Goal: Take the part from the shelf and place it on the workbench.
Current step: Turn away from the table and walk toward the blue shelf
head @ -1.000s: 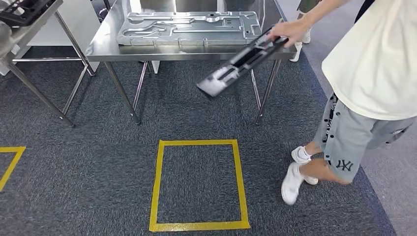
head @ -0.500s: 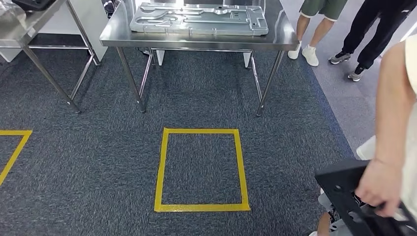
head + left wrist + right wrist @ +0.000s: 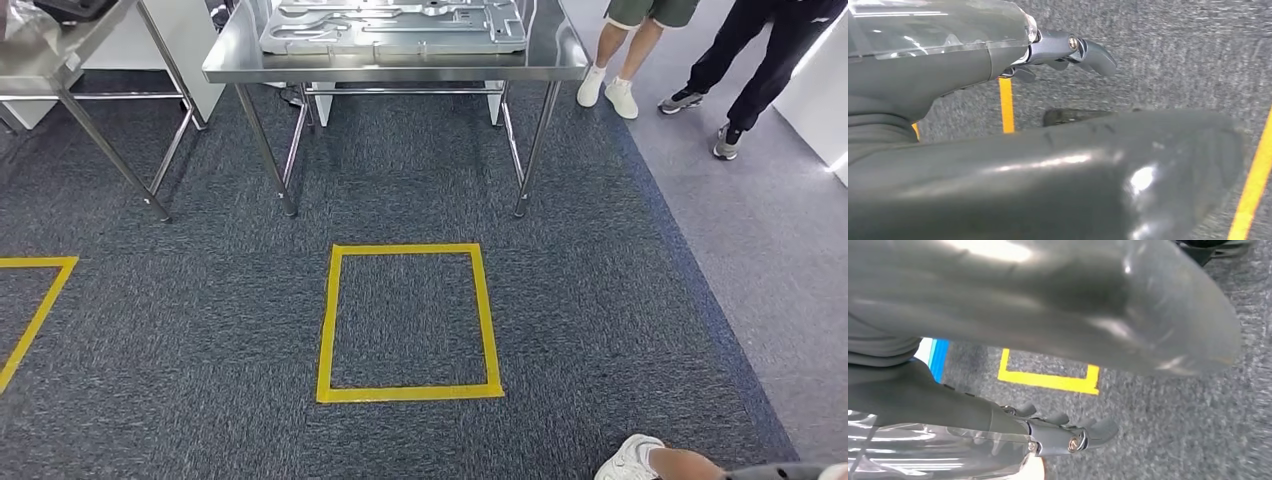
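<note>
Polished steel workbench, pressed grey metal panel, rough woven carpet

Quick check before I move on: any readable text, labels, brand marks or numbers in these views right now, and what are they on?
None can be read.
The metal panel on the steel workbench: embossed shapes, no lettering legible.
The yellow tape square on the carpet: a plain outline, no writing.
Left hand and right hand: no markings legible.

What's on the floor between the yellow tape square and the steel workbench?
In the head view, only bare grey carpet lies between the tape square and the workbench legs.
</note>
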Robot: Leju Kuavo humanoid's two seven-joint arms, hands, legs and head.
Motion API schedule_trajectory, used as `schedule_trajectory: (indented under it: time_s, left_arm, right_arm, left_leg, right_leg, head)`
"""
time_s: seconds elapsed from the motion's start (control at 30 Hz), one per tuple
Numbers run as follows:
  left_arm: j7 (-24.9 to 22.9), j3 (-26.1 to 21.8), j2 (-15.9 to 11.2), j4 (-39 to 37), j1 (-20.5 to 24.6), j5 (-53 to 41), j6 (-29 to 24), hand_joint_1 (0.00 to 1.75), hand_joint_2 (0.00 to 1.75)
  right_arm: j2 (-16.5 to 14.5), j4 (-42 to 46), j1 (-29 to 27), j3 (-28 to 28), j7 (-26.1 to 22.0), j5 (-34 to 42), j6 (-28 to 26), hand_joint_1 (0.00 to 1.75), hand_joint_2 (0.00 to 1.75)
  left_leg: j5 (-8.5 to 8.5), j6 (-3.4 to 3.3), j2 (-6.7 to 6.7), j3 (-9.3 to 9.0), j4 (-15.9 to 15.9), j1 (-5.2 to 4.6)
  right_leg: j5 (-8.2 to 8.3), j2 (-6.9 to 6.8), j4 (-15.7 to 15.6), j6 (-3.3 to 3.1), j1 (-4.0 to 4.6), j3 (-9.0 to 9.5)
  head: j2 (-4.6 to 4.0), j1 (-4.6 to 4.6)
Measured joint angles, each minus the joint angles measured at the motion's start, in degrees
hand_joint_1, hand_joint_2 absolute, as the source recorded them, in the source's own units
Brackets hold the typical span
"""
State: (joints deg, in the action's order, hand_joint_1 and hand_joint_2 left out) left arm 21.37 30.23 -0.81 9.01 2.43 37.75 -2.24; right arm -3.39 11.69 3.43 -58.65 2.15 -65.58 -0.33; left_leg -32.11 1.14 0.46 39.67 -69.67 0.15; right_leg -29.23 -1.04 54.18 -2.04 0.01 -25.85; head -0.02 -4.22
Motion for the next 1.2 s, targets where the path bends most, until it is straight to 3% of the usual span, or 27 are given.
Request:
schedule_trajectory:
  time_s: [0.03, 0.07, 0.1, 0.17, 0.23, 0.27, 0.33, 0.4, 0.5, 0.53, 0.57, 0.6, 0.63, 0.7, 0.77, 0.8, 0.83, 0.9, 0.93, 1.0, 1.07, 1.1, 1.13, 1.2]
  left_arm:
    - [-0.18, 0.0, -0.07, 0.0, 0.0, 0.0, -0.02, 0.0, 0.0]
    - [-0.34, 0.0, -0.14, 0.0, 0.0, 0.0, -0.01, 0.0, 0.0]
    - [-0.46, 0.0, -0.2, 0.0, 0.01, 0.0, -0.01, 0.0, 0.0]
    - [-0.57, 0.0, -0.28, 0.01, 0.14, 0.0, 0.01, 0.0, 0.0]
    - [-0.6, 0.0, -0.32, 0.04, 0.45, 0.0, 0.02, 0.0, 0.0]
    - [-0.62, 0.0, -0.35, 0.06, 0.57, 0.01, 0.02, 0.0, 0.0]
    - [-0.66, 0.0, -0.4, 0.07, 0.57, 0.02, 0.0, 0.0, 0.0]
    - [-0.71, 0.0, -0.41, 0.07, 0.47, 0.02, -0.1, 0.0, 0.0]
    - [-0.73, 0.0, -0.42, 0.07, 0.41, 0.02, -0.37, 0.0, 0.0]
    - [-0.73, 0.01, -0.41, 0.07, 0.37, 0.02, -0.43, 0.0, 0.0]
    - [-0.73, 0.01, -0.4, 0.07, 0.27, 0.01, -0.44, 0.0, 0.0]
    - [-0.73, 0.02, -0.4, 0.07, 0.18, 0.01, -0.45, 0.0, 0.0]
    - [-0.73, 0.02, -0.39, 0.07, 0.12, 0.0, -0.47, 0.0, 0.0]
    - [-0.73, 0.03, -0.26, 0.07, 0.21, 0.01, -0.5, 0.0, 0.0]
    - [-0.74, 0.04, -0.13, 0.07, 0.41, 0.02, -0.5, 0.0, 0.0]
    - [-0.74, 0.04, -0.12, 0.07, 0.45, 0.02, -0.51, 0.0, 0.0]
    - [-0.75, 0.04, -0.15, 0.07, 0.4, 0.02, -0.5, 0.0, 0.0]
    - [-0.75, 0.04, -0.21, 0.07, 0.23, 0.02, -0.51, 0.0, 0.0]
    - [-0.75, 0.04, -0.25, 0.07, 0.23, 0.01, -0.51, 0.0, 0.0]
    - [-0.75, 0.04, -0.27, 0.07, 0.33, 0.0, -0.52, 0.0, 0.0]
    - [-0.75, 0.04, -0.28, 0.07, 0.34, 0.0, -0.52, 0.0, 0.0]
    - [-0.74, 0.05, -0.3, 0.07, 0.26, -0.04, -0.52, 0.0, 0.0]
    - [-0.73, 0.06, -0.33, 0.07, 0.18, -0.14, -0.52, 0.0, 0.0]
    - [-0.69, 0.26, -0.39, 0.07, 0.18, -0.67, -0.49, 0.0, 0.0]
  right_arm:
    - [0.0, 0.0, -0.03, 0.02, -0.03, -0.24, 0.45, 0.0, 0.0]
    - [0.0, 0.0, -0.04, 0.05, -0.03, -0.41, 0.82, 0.0, 0.0]
    - [0.0, 0.0, -0.05, 0.1, -0.03, -0.56, 1.08, 0.0, 0.0]
    - [0.02, 0.0, -0.03, 0.17, -0.03, -0.77, 1.35, 0.0, 0.0]
    - [0.11, -0.02, -0.04, 0.22, -0.02, -0.88, 1.47, 0.0, 0.0]
    - [0.15, -0.03, 0.01, 0.25, -0.01, -0.91, 1.54, 0.0, 0.0]
    - [0.19, -0.04, 0.19, 0.28, -0.02, -0.97, 1.72, 0.0, 0.0]
    - [0.25, -0.04, 0.27, 0.3, -0.05, -1.03, 1.83, 0.0, 0.0]
    - [0.28, -0.04, -0.08, 0.33, -0.12, -1.07, 1.91, 0.0, 0.0]
    - [0.27, -0.04, -0.21, 0.34, -0.14, -1.09, 1.92, 0.0, 0.0]
    - [0.27, -0.04, -0.32, 0.35, -0.14, -1.1, 1.93, 0.0, 0.0]
    - [0.26, -0.04, -0.38, 0.37, -0.14, -1.13, 1.92, 0.0, 0.0]
    - [0.27, -0.04, -0.4, 0.4, -0.14, -1.15, 1.92, 0.0, 0.0]
    - [0.38, -0.05, -0.43, 0.48, -0.14, -1.22, 1.89, 0.0, 0.0]
    - [0.48, -0.08, -0.44, 0.54, -0.15, -1.26, 1.86, 0.0, 0.0]
    - [0.49, -0.1, -0.4, 0.55, -0.16, -1.26, 1.85, 0.0, 0.0]
    - [0.45, -0.11, -0.36, 0.58, -0.16, -1.26, 1.85, 0.0, 0.0]
    - [0.32, -0.12, -0.34, 0.64, -0.18, -1.26, 1.85, 0.0, 0.0]
    - [0.26, -0.13, -0.39, 0.66, -0.2, -1.26, 1.86, 0.0, 0.0]
    - [0.2, -0.13, -0.53, 0.67, -0.22, -1.26, 1.86, 0.0, 0.0]
    - [0.16, -0.13, -0.58, 0.67, -0.25, -1.28, 1.82, 0.0, 0.0]
    - [0.11, -0.13, -0.57, 0.68, -0.26, -1.3, 1.75, 0.0, 0.0]
    - [0.04, -0.13, -0.56, 0.69, -0.27, -1.33, 1.66, 0.0, 0.0]
    - [-0.17, -0.13, -0.58, 0.72, -0.28, -1.34, 1.27, 0.0, 0.0]
  left_leg:
    - [-0.77, 0.35, 0.01, 0.51, -2.98, 0.28]
    - [-0.32, 0.65, 0.03, 0.23, -4.25, 0.53]
    - [0.96, 0.9, 0.09, -1.11, -3.28, 0.77]
    - [3.28, 1.31, 1.16, -6.49, 4.2, 1.17]
    - [3.68, 0.79, 2.55, -10.65, 10.97, 1.04]
    - [3.37, 0.21, 2.9, -11.25, 12.37, 0.88]
    - [3.47, -1.16, 2.18, -10.67, 12.66, 0.72]
    - [4.05, -2.24, 1.42, -10.26, 12.9, 0.74]
    - [4.98, -3.22, 0.03, -9.27, 12.97, 0.35]
    - [5.22, -3.36, -0.55, -8.95, 12.94, 0.13]
    - [5.42, -3.41, -1.19, -8.71, 12.9, -0.09]
    - [5.57, -3.42, -1.86, -8.58, 12.86, -0.29]
    - [5.68, -3.4, -2.5, -8.54, 12.84, -0.46]
    - [5.89, -3.25, -3.64, -8.39, 12.73, -0.65]
    - [6.2, -2.82, -4.69, -7.9, 12.6, -0.52]
    - [6.42, -2.46, -5.28, -7.65, 12.6, -0.46]
    - [6.62, -2.1, -5.87, -7.43, 12.68, -0.38]
    - [5.88, -1.47, -4.99, -6.74, 11.55, -0.45]
    - [4.56, -1.16, -3.87, -5.8, 9.56, -0.47]
    - [0.65, -0.45, -1.81, -2.55, 2.41, -0.06]
    - [-1.3, 0.26, -1.25, -0.13, -3.25, 0.49]
    - [-0.71, 0.55, -1.03, -0.43, -3.13, 0.75]
    - [0.81, 0.77, -0.62, -1.97, -0.58, 0.96]
    - [3.95, 0.86, 1.3, -6.48, 7.45, 1.05]
  right_leg:
    - [0.45, -0.2, 0.13, 0.11, -0.07, -0.7]
    - [0.79, -0.45, 0.35, 0.27, -0.17, -1.36]
    - [1.02, -0.78, 0.63, 0.46, -0.31, -1.96]
    - [1.16, -1.57, 1.45, 0.96, -0.54, -2.89]
    - [1.1, -2.41, 2.31, 1.71, -0.46, -3.45]
    - [1.11, -2.84, 2.59, 2.13, -0.33, -3.56]
    - [1.16, -3.6, 2.8, 2.91, -0.3, -3.66]
    - [-0.33, -2.42, 4.5, 3.58, -0.55, -4.43]
    - [-6.55, 0.3, 14.87, 3.85, -0.74, -9.06]
    - [-7.81, 0.53, 18.22, 3.77, -0.74, -10.54]
    - [-7.81, 0.64, 19.68, 3.6, -0.71, -11.14]
    - [-6.63, 0.8, 18.82, 3.31, -0.63, -10.64]
    - [-4.61, 1.18, 15.8, 2.88, -0.5, -9.14]
    - [-0.76, 3.71, 7.61, 1.63, -0.19, -5.34]
    - [0.59, 5.55, 3.2, 0.95, 0.08, -3.57]
    - [0.58, 5.4, 2.79, 0.86, 0.17, -3.5]
    - [0.82, 4.72, 2.46, 0.86, 0.12, -3.45]
    - [1.37, 3.32, 1.53, 0.58, -0.19, -3.11]
    - [1.62, 2.55, 1.13, 0.46, -0.38, -2.99]
    - [1.72, 0.96, 1.06, 0.28, -0.39, -3.08]
    - [1.66, -0.65, 1.24, 0.36, -0.4, -3.27]
    - [1.58, -1.38, 1.34, 0.46, -0.45, -3.31]
    - [1.47, -2.03, 1.49, 0.64, -0.53, -3.3]
    - [1.05, -3.2, 2.04, 1.26, -0.57, -3.27]
  head:
    - [0.0, 0.0]
    - [0.0, 0.0]
    - [0.0, 0.0]
    - [0.0, -0.01]
    - [0.0, 0.01]
    - [0.0, 0.03]
    - [0.0, 0.07]
    - [0.0, 0.08]
    - [0.0, 0.07]
    - [0.0, 0.07]
    - [0.0, 0.07]
    - [0.0, 0.07]
    - [0.0, 0.07]
    - [0.0, 0.07]
    - [0.0, 0.07]
    - [0.0, 0.07]
    - [0.0, 0.06]
    - [0.0, 0.05]
    - [0.0, 0.04]
    - [0.0, 0.02]
    - [0.0, 0.02]
    - [0.0, 0.02]
    - [0.0, 0.02]
    - [0.0, 0.02]
